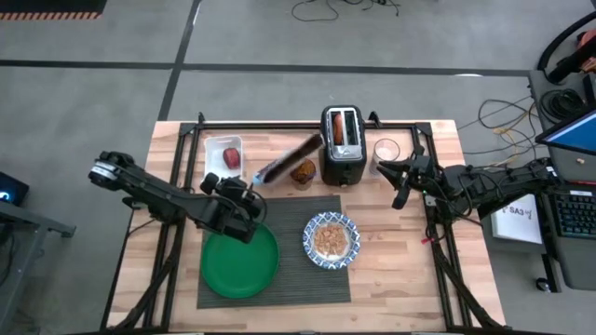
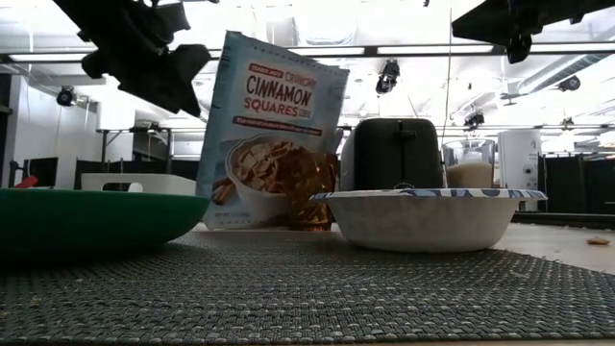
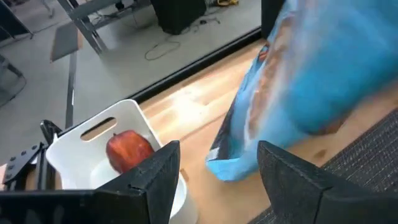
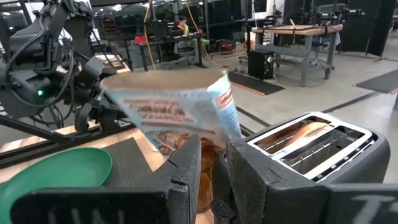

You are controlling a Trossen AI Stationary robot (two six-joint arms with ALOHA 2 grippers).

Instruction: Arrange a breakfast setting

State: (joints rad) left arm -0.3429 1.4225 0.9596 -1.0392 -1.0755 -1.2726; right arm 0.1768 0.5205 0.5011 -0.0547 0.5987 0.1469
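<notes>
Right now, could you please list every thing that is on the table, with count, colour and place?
ribbed placemat: one, dark grey, table front centre.
round plate: one, green, on placemat's left part.
patterned bowl: one, blue-and-white, cereal inside, placemat's right part.
cereal bag: one, blue, behind the placemat, beside toaster.
toaster: one, black, table rear.
rectangular tray: one, white, rear left, holding red fruit.
glass: one, clear, right of toaster.
left gripper: open, above the plate's rear edge.
right gripper: raised, right of toaster.

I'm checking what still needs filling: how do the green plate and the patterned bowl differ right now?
The green plate is larger, plain and empty; the patterned bowl is smaller, blue-and-white rimmed and holds cereal. The plate lies on the placemat's left half under the left gripper, the bowl on its right half. Both are round.
</notes>
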